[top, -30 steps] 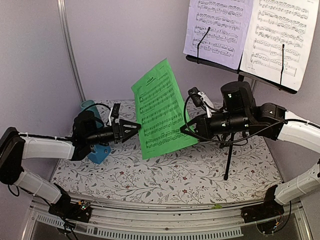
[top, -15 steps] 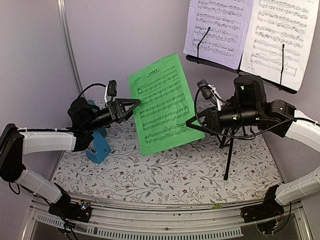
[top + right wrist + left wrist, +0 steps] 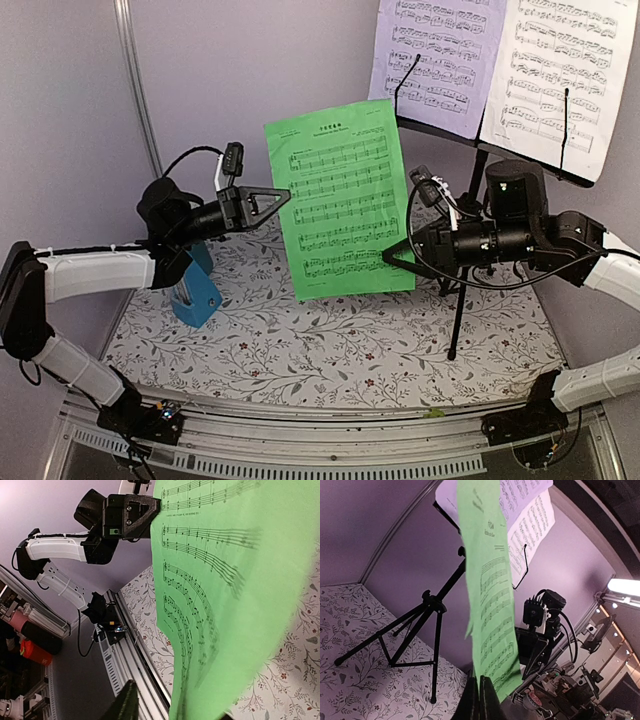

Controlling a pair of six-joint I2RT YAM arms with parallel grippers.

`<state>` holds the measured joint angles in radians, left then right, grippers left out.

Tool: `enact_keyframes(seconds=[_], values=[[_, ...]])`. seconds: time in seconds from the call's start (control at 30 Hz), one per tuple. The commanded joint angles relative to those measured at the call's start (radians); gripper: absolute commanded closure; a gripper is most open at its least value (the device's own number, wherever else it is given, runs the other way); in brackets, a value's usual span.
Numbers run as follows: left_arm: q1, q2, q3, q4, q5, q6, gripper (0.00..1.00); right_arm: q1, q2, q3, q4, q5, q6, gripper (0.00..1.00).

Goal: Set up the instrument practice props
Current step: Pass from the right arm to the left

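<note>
Left pincer [image 3: 283, 197] is pressed fully together on the upper left edge of the bright green sheet-music page [image 3: 345, 200]; the left wrist view shows the paper rising straight out from between its closed fingers. The right pincer [image 3: 388, 258] sits at the page's lower right corner with its jaws slightly apart and the corner lying between them; whether either pad touches the paper cannot be told. The page hangs upright in the air between the two arms, above the middle of the table [image 3: 330, 350] with its flower-patterned cloth. Behind the right arm stands the black tripod music stand [image 3: 478, 170]. Its desk is up at the top right, and two sheet-music pages [image 3: 555, 70], one pale purple and one white, are held on it by thin black wire arms. The green page is lower than that desk and to its left, apart from it. The small blue holder stands on the table below the left arm, near the left wall.
</note>
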<state>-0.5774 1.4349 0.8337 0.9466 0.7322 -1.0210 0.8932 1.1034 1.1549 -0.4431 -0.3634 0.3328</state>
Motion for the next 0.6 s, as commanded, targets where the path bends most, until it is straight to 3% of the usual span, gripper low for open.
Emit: enact_keyframes(seconds=[0.0, 0.17, 0.4, 0.57], values=[[-0.013, -0.023, 0.076, -0.105, 0.123, 0.152, 1.00, -0.009, -0.030, -0.007, 0.020, 0.047, -0.020, 0.49], [-0.013, -0.042, 0.158, -0.237, 0.265, 0.268, 1.00, -0.030, -0.048, 0.022, 0.050, 0.095, -0.061, 0.19], [-0.026, -0.093, 0.230, -0.428, 0.371, 0.406, 1.00, -0.123, -0.019, 0.064, 0.131, 0.026, -0.129, 0.11], [-0.033, -0.146, 0.259, -0.547, 0.351, 0.474, 1.00, -0.173, 0.019, 0.098, 0.197, -0.096, -0.127, 0.11]])
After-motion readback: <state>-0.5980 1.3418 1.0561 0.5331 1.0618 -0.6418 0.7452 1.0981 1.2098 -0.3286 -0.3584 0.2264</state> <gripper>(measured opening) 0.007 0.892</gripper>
